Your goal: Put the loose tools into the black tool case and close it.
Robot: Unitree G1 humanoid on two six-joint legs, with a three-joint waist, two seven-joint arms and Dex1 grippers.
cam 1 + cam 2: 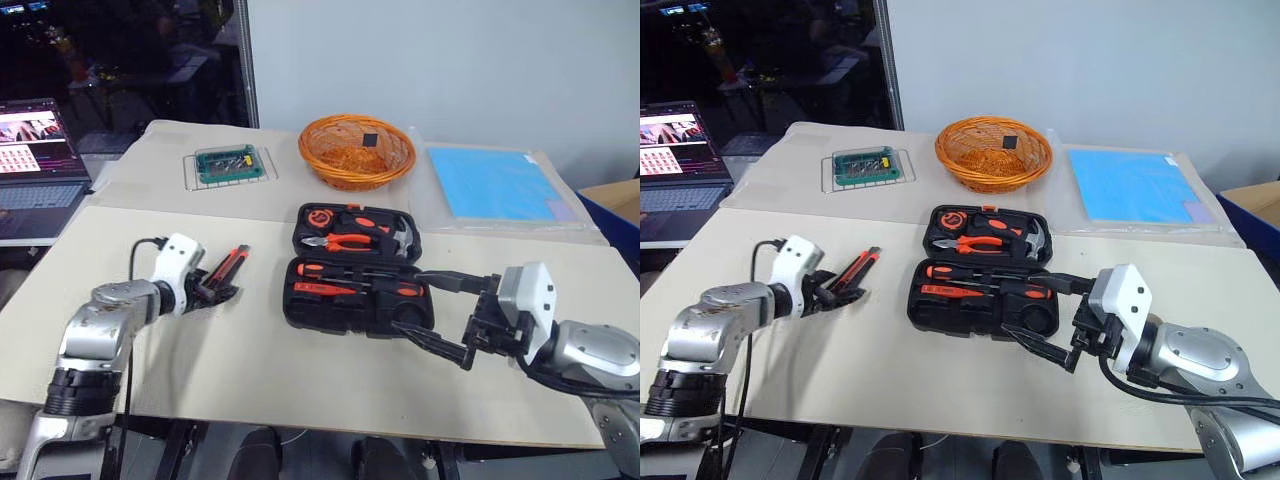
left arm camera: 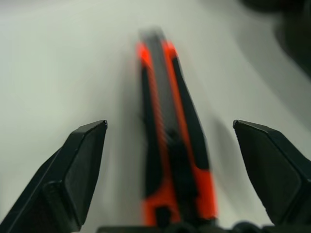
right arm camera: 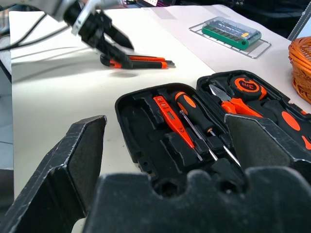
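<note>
Left wrist view: utility knife (image 2: 172, 145) lies between the left gripper's (image 2: 170, 141) wide-spread fingers, untouched.

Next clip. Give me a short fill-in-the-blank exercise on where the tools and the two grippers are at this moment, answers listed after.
1. The utility knife lies on the table, between the open fingers of the ____ gripper.
2. The black tool case has its lid ____.
3. The right gripper hovers at the case's near corner with its fingers ____.
4. Behind the case stands an orange wicker ____.

Missing words: left; open; open; basket
</note>
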